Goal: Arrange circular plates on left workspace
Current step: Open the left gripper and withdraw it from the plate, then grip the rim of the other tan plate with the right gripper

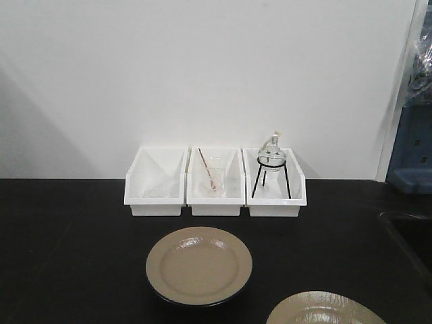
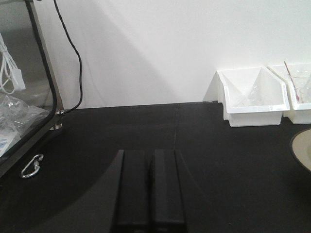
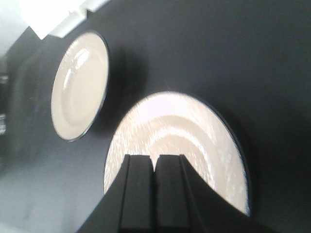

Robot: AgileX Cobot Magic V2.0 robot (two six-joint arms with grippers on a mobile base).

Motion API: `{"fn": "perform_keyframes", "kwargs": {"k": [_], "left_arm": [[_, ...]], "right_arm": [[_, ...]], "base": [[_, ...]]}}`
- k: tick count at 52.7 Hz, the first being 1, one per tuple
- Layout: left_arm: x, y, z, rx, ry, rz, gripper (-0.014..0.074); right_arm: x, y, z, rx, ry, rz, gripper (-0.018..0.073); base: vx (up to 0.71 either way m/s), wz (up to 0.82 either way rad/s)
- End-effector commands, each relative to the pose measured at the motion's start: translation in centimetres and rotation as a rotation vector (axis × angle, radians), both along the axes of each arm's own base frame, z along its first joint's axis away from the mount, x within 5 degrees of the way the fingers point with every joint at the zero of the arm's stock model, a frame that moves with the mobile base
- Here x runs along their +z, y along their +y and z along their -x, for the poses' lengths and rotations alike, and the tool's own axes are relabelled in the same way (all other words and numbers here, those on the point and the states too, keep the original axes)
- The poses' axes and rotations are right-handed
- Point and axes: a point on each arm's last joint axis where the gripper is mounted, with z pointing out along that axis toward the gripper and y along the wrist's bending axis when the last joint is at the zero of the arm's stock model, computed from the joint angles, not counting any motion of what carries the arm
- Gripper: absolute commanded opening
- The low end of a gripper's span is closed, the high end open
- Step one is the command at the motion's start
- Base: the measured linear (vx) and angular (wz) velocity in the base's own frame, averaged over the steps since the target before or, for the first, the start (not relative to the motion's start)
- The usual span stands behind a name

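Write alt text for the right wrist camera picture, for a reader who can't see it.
The closed right gripper points at a glossy beige plate on the black countertop. A second matching plate lies apart from it, nearer a white bin in the top left corner.

Item 1: first plate. Round and shallow, with a glossy tan top and a dark rim and underside. You will find it lying flat, top up, near the middle of the front view.

Item 2: second plate. It matches the first. It lies flat, top up, nearer to you and to the right of item 1, apart from it with bare black between them. The lower edge of the front view cuts it off, and glare streaks its top.

Item 3: countertop. Flat and matte black, it carries both plates. In your left wrist view a faint seam runs front to back.
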Motion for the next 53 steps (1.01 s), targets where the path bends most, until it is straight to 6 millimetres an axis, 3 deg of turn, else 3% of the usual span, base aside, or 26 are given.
{"fn": "perform_keyframes", "kwargs": {"k": [1, 7, 16, 24, 28, 35, 45, 53], "left_arm": [[1.0, 0.4, -0.1, 0.041, -0.043, 0.003, 0.0], [1.0, 0.2, -0.1, 0.027, -0.043, 0.003, 0.0], [1.0, 0.2, -0.1, 0.024, -0.043, 0.005, 0.0], [1.0, 0.2, -0.1, 0.025, -0.043, 0.012, 0.0], [1.0, 0.2, -0.1, 0.025, -0.043, 0.012, 0.0], [1.0, 0.2, -0.1, 0.025, -0.043, 0.012, 0.0], [1.0, 0.2, -0.1, 0.025, -0.043, 0.012, 0.0], [1.0, 0.2, -0.1, 0.025, -0.043, 0.012, 0.0]], "right_arm": [[0.0, -0.5, -0.7, 0.048, -0.066, -0.125, 0.0001], [-2.7, -0.8, -1.5, 0.12, -0.063, -0.126, 0.0004], [-4.1, -1.0, -1.6, 0.163, -0.06, -0.1, 0.0081], [-4.5, -1.5, -1.8, 0.133, -0.049, -0.042, 0.0261], [-4.6, -1.1, -1.9, 0.143, -0.04, -0.032, 0.0405], [-4.8, 0.1, -2.5, 0.176, -0.03, -0.001, 0.0563], [-6.1, 1.7, -2.9, 0.245, 0.052, 0.074, 0.059], [-7.6, 1.5, -2.8, 0.237, 0.134, 0.053, 0.0573]], "base": [[0.0, 0.0], [0.0, 0.0], [0.0, 0.0], [0.0, 0.0], [0.0, 0.0], [0.0, 0.0], [0.0, 0.0], [0.0, 0.0]]}}
